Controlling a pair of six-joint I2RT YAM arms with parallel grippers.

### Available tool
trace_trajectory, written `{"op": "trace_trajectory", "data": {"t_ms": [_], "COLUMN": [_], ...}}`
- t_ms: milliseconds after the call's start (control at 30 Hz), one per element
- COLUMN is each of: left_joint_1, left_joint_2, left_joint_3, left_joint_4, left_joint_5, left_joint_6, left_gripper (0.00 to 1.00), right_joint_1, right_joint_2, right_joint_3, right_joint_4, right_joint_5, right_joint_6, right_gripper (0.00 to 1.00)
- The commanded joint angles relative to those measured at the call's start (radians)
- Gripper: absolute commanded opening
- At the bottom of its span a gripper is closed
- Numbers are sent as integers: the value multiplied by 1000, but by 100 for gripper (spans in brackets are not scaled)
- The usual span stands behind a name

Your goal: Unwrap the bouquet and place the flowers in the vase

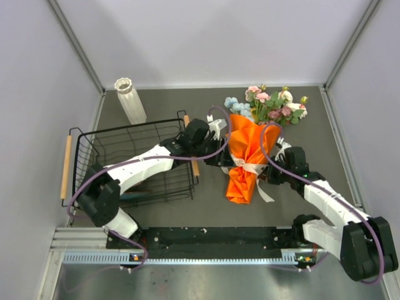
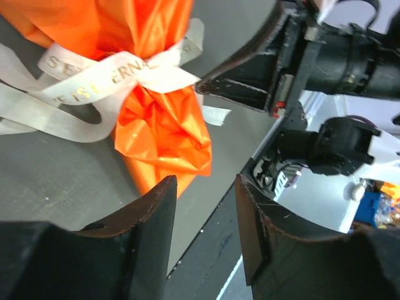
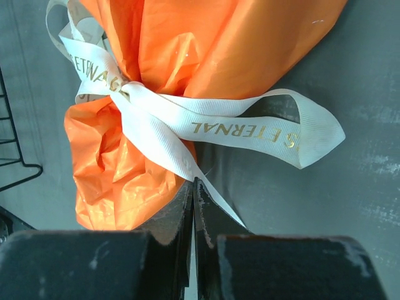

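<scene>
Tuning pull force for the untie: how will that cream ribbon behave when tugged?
Probably floppy: the ribbon lies in limp loops and tails on the table. Its woven ribbing should grip fairly well, not slip. The bouquet looks light, so it may drag along before the knot gives.

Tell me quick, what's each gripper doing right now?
Left gripper: open, holding nothing, beside the bouquet.
Right gripper: closed at the ribbon tail; whether it pinches it cannot be told.
</scene>
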Motion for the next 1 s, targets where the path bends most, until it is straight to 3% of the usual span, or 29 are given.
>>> {"op": "trace_trajectory", "data": {"t_ms": [0, 33, 167, 267, 367, 533, 600, 767, 967], "left_joint_1": [-16, -32, -63, -68, -66, -40, -28, -14, -14], "left_joint_2": [57, 82, 155, 205, 243, 284, 286, 323, 383], "left_joint_3": [104, 139, 227, 258, 277, 285, 274, 285, 336], "left_joint_4": [-91, -112, -195, -255, -287, -303, -289, -258, -275], "left_joint_5": [-132, -188, -311, -359, -323, -246, -243, -215, -247], "left_joint_6": [60, 83, 248, 349, 414, 449, 452, 515, 590], "left_gripper": [46, 46, 64, 68, 68, 87, 87, 72, 73], "right_joint_1": [1, 3, 3, 3, 3, 3, 4, 3, 4], "right_joint_2": [1, -9, -53, -91, -118, -121, -121, -122, -133], "right_joint_3": [53, 50, 42, 50, 65, 76, 73, 71, 70], "right_joint_4": [9, 12, 23, 15, -12, -29, -31, -29, -28], "right_joint_5": [41, 41, 25, 20, 60, 57, 51, 46, 37], "right_joint_6": [4, 21, 47, 37, 8, -6, -5, -3, -3], "right_gripper": [0, 0, 0, 0, 0, 0, 0, 0, 0]}}
